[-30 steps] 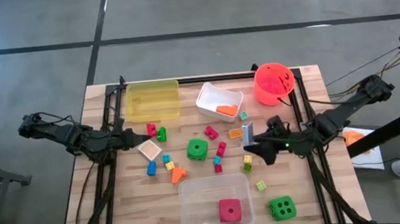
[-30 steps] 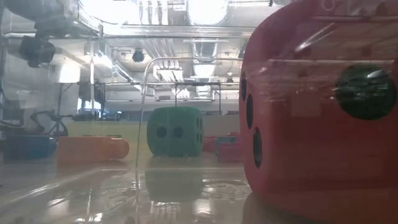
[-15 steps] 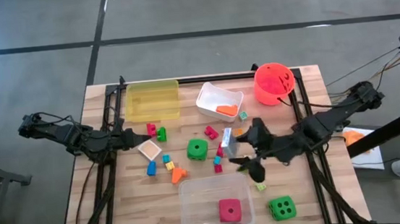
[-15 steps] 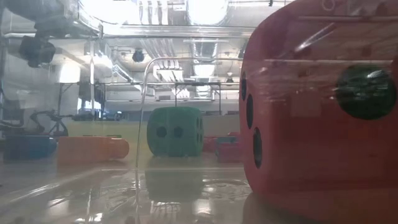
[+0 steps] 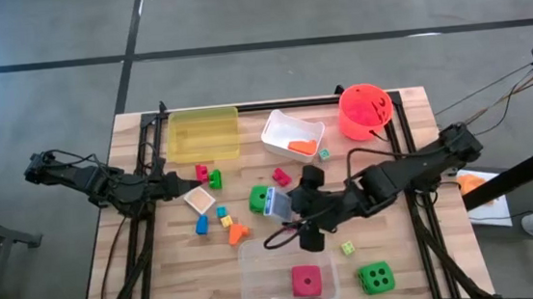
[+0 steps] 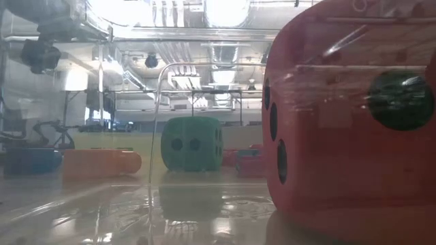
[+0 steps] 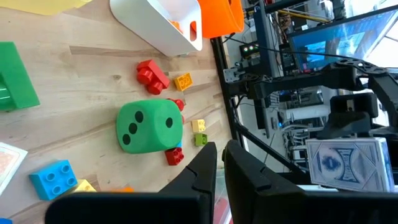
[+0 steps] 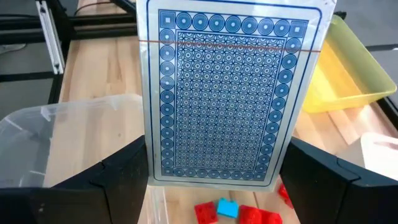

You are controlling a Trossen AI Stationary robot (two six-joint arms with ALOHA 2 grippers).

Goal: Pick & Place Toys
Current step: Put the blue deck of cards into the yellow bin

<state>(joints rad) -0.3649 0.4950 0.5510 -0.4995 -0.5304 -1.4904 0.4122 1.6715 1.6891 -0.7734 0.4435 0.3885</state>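
Right claw (image 5: pixel 286 211) pinches the blue patterned card deck box by its side edges, stiff, light, probably slippery; left claw (image 5: pixel 175 185) sits closed.

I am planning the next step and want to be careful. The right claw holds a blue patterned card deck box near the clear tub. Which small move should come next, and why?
Probably carry it a little further over the clear tub: the right claw grips the blue card deck box near the tub's rim, not yet above the inside, where a pink die already sits.

The wooden table (image 5: pixel 176 274) carries scattered blocks (image 5: pixel 209 217) (dice (image 5: pixel 375 277) too) and tubs (image 5: pixel 204 134).
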